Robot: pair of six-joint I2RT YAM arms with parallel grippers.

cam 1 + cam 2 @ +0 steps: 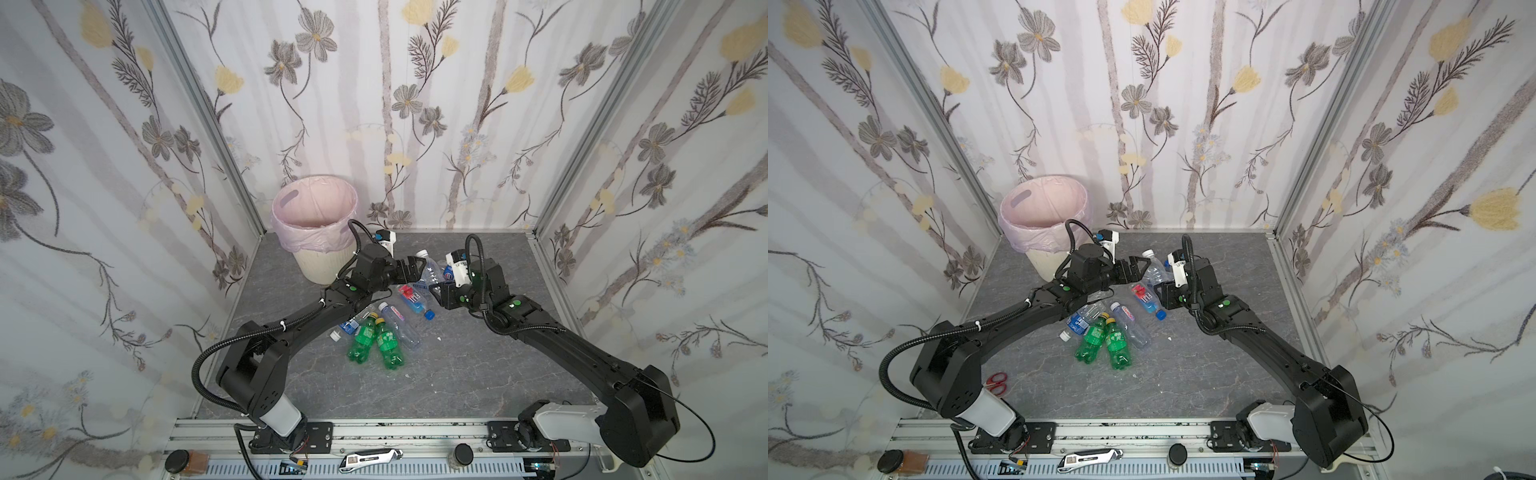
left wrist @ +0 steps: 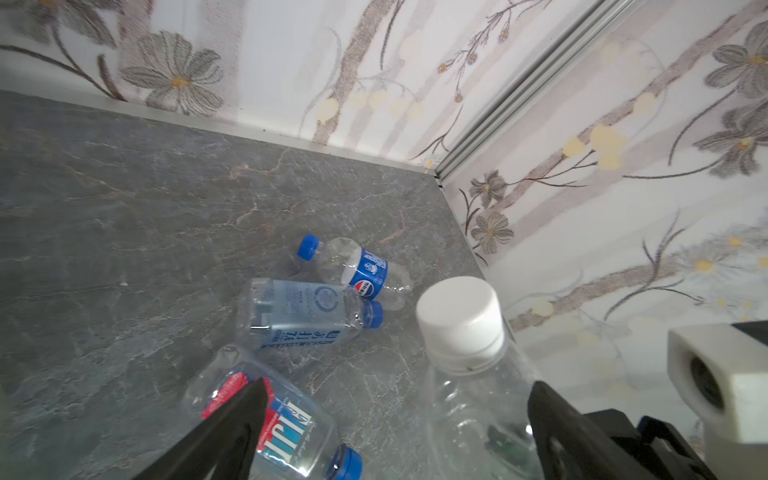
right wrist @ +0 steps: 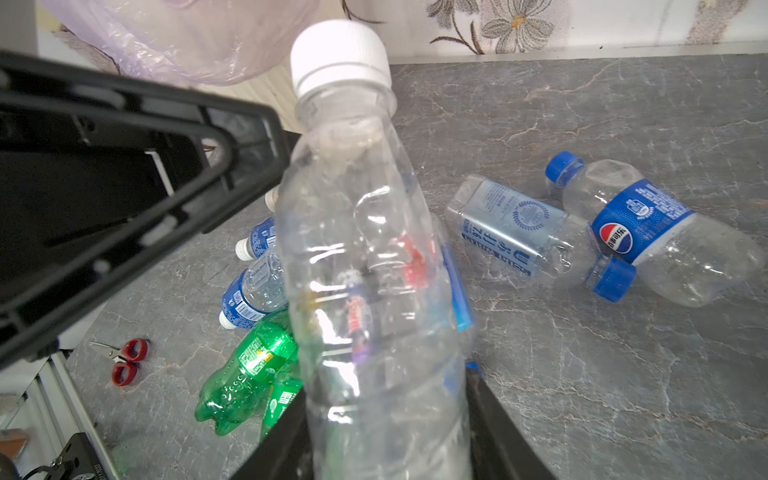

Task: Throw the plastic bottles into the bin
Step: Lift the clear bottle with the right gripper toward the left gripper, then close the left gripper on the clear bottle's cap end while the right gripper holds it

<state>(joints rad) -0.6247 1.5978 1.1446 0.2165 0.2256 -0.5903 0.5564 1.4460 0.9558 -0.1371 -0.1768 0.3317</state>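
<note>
- One clear bottle (image 3: 365, 249), crumpled, unlabelled and white-capped, is pinched low on its body by the right gripper (image 3: 386, 399). It tilts up off the grey table (image 1: 457, 374).
- Spread wide, the left gripper (image 1: 415, 266) flanks the bottle's upper half; contact cannot be told.
- Below it lie two green bottles (image 1: 362, 338) with yellow caps, a blue-capped bottle (image 1: 415, 301) and clear blue-labelled ones.
- Far left stands the bin (image 1: 309, 262), cream, ribbed and pink-lined.
</note>
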